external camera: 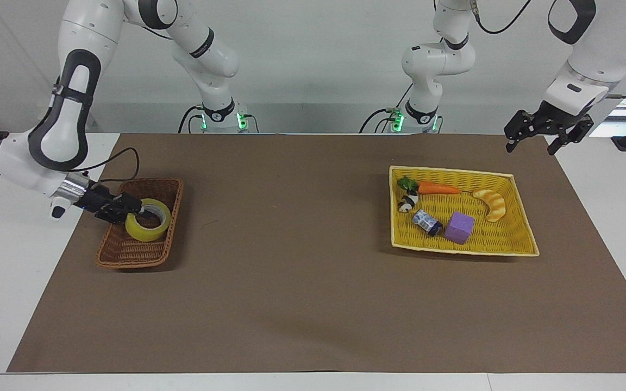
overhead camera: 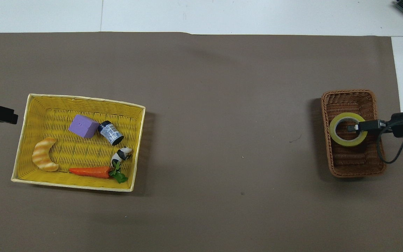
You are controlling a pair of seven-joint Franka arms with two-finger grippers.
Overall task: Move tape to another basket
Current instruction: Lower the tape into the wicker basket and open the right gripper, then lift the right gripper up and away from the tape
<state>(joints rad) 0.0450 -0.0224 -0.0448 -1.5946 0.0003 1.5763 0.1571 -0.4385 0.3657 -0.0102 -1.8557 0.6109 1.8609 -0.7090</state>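
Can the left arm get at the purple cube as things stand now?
Probably yes: the left gripper hangs over the table by the yellow basket, and the purple cube lies uncovered there.

Your facing camera sits high across the worktop (external camera: 313, 304) from the robots and looks back at them, so both arm bases stand along the top of the frame and the whole brown mat fills the lower part. Your overhead camera hangs above the robots' end and looks steeply down and forward; it frames the mat closer and shows little of the arms. Both views share the mat, the wicker basket (external camera: 128, 255) (overhead camera: 357, 171) and the yellow basket (external camera: 525, 239) (overhead camera: 23, 140). They are half a turn apart: the wicker basket lies at centre left in one, centre right in the other.
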